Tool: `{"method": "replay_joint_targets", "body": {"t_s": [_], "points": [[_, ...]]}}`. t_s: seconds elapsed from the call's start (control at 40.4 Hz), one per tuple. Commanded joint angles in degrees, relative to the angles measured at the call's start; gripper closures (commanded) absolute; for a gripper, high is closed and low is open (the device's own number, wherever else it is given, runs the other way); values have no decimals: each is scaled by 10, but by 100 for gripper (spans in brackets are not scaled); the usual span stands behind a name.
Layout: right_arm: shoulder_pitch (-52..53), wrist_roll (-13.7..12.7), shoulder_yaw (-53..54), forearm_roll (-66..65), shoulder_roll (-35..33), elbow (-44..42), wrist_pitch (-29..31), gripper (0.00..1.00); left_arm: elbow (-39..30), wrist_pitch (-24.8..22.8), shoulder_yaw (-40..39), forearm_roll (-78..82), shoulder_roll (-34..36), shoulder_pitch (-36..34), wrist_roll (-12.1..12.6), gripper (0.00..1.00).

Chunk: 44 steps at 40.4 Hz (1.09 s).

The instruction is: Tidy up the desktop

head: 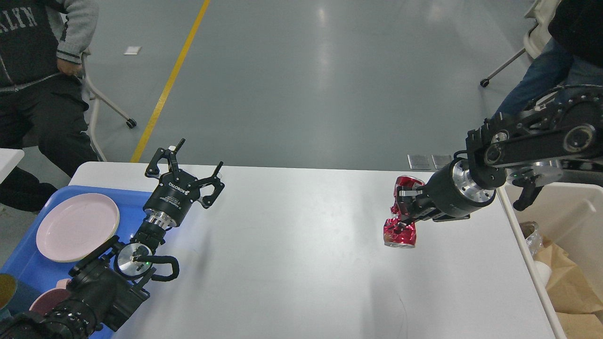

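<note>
The white desktop (292, 254) spans the view. My right gripper (400, 212) is shut on a crushed red can (400, 231) and holds it in the air above the right part of the desktop, the can hanging below the fingers. My left gripper (186, 167) is open and empty, raised over the desktop's far left corner, beside the blue tray (23, 266).
The blue tray holds a pink plate (77, 227), a pink bowl (47, 301) and a dark cup (5, 289). A cream bin (572, 207) with paper scraps stands off the right edge. One person sits at far left and another stands at far right.
</note>
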Motion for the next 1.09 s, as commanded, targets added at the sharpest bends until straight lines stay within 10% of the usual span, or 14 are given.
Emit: {"method": "replay_joint_targets", "body": {"t_s": [0.0,0.445,0.519,1.063], "points": [[-91,1,-62,-37,-4,-113,-33,100,0,1,0,0,0,0,0,3],[-617,-16,-73,96,-14,-748,-114,99,0,0,0,0,0,0,0,3],[-662,-17,-71,141,10,-798,-111,0,0,1,0,0,0,0,-1,3],[-669,-16,13,173,14,-817,-122,0,0,1,0,0,0,0,-1,3]]}}
